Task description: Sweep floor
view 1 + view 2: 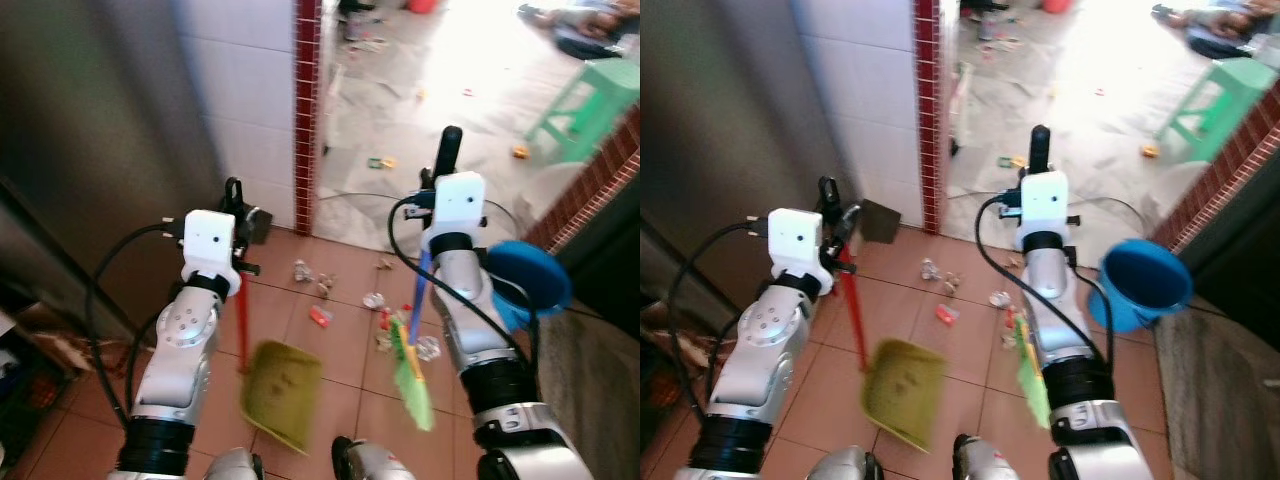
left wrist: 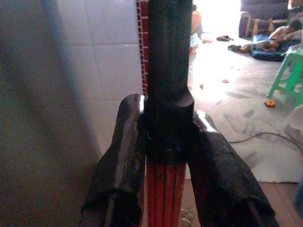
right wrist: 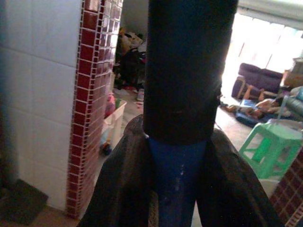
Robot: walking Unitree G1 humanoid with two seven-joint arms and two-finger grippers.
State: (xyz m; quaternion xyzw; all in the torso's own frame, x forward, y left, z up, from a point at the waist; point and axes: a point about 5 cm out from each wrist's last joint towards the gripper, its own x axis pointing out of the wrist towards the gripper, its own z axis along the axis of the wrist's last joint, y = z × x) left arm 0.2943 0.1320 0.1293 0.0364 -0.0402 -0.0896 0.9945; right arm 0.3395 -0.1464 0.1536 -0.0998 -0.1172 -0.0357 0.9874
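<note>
Left gripper (image 2: pixel 165 156) has its jaws clamped on the red handle of the dustpan (image 1: pixel 282 392); the yellow-green pan hangs low over the tiled floor (image 1: pixel 340 350), tilted, and whether its lip touches the tiles cannot be told. Right gripper (image 3: pixel 177 161) has its jaws closed around the blue handle of the broom (image 1: pixel 412 375), whose green bristles sit at or just above the floor beside the right forearm. Litter (image 1: pixel 320 316), a scatter of crumpled scraps and small red bits, lies on the tiles between and ahead of the two tools, near the red brick pillar (image 1: pixel 307 110). More litter lies on the pale floor beyond. A blue bucket (image 1: pixel 530 280) stands just beside the right arm; a green stool (image 1: pixel 590 105) is well apart. Risks, as judged: a pan lip held off the tiles would let scraps slide under it; a hard stroke could scatter the light scraps past the pan or toward the pillar base; the right elbow swinging out could knock the bucket; the cable (image 1: pixel 350 196) lying across the doorway could snag the bristles on a long reach.
</note>
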